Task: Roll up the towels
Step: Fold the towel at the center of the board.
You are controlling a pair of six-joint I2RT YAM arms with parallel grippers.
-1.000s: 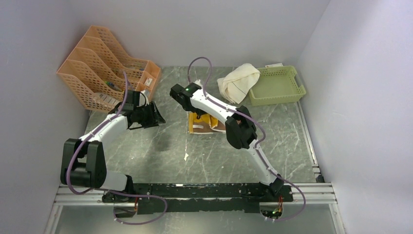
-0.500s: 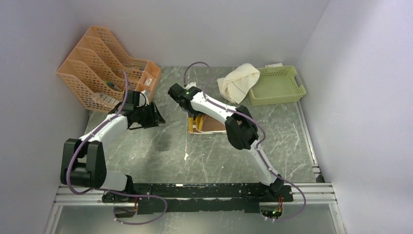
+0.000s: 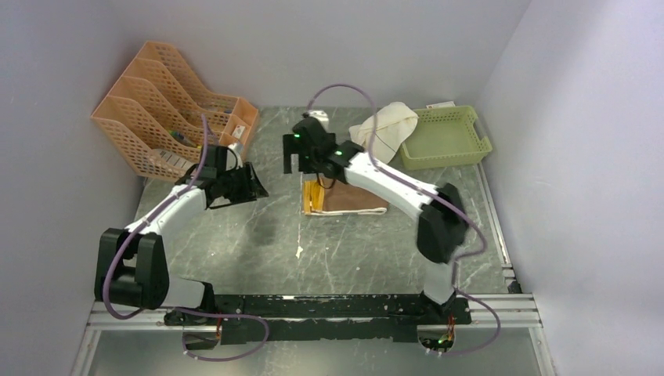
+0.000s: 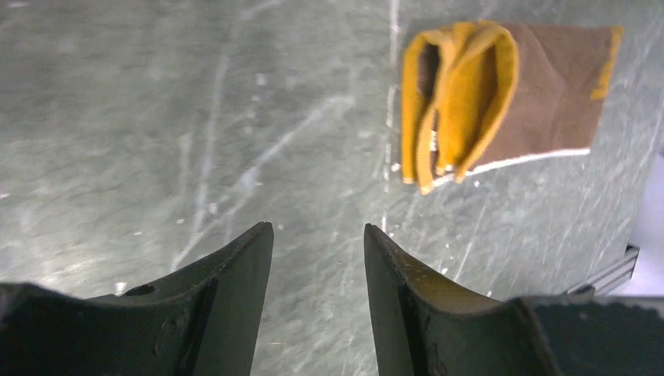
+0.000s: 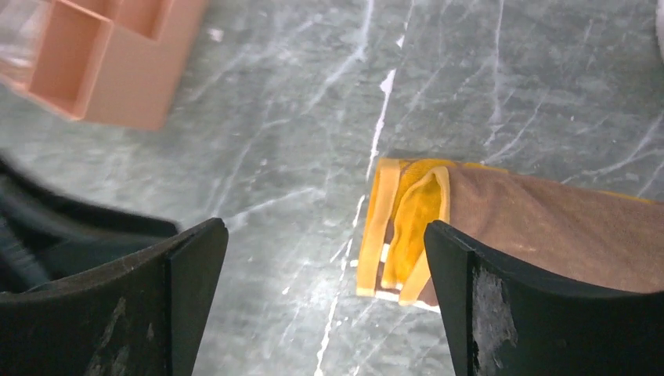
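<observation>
The mustard-yellow and brown towel [image 3: 344, 200] lies on the marble table, brown side up, with loose yellow folds at its left end [image 5: 407, 215]. My right gripper [image 3: 296, 162] hovers above and just left of that end, wide open and empty [image 5: 325, 227]. My left gripper [image 3: 250, 183] hangs over bare table to the left of the towel [image 4: 501, 94], its jaws parted with nothing between them [image 4: 317, 227]. The cream-white towel [image 3: 384, 129] lies bunched at the back, against the green basket's left edge.
An orange file rack [image 3: 168, 110] stands at the back left, its corner close to my left gripper. A green basket [image 3: 448, 137] sits at the back right. A small white scrap [image 3: 299, 251] lies on the table. Walls close in on three sides.
My right gripper has opened, let go of the yellow-brown towel and lifted back toward the far side. The towel now lies uncovered. The left arm has barely moved.
</observation>
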